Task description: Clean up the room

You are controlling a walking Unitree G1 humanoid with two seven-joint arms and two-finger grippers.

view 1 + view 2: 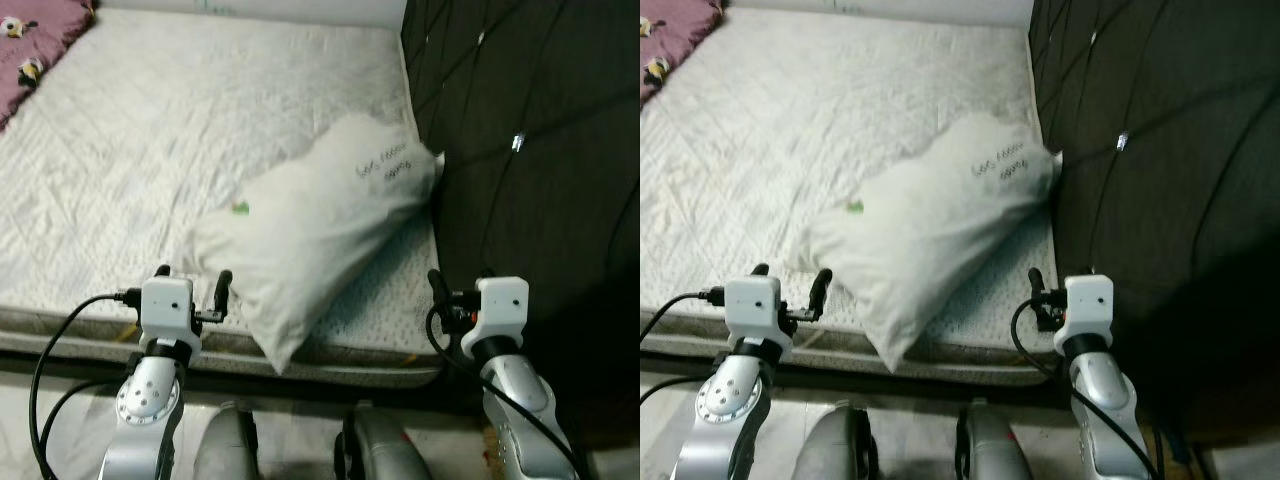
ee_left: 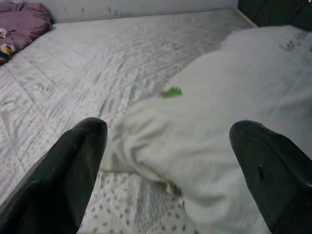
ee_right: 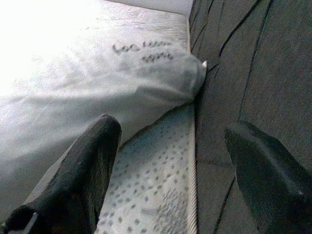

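A white pillow (image 1: 320, 225) lay slantwise on the bare quilted mattress (image 1: 150, 140), its far corner pressed against the dark quilted headboard (image 1: 530, 150) and its near corner hanging just over the mattress edge. Dark handwriting in two short lines ran across the pillow's upper part (image 3: 141, 51), too faint and scrawled to read; a small green tag (image 2: 171, 92) sat on its side, any print on it too blurred to make out. A purple blanket (image 1: 35, 35) with small patterned figures was bunched at the mattress's far left corner.

The left gripper (image 1: 192, 281) hovered at the mattress edge just beside the pillow's lower left corner, fingers (image 2: 73, 165) spread wide and holding nothing. The right gripper (image 3: 170, 170) was near the mattress edge by the headboard, its fingers likewise apart and empty
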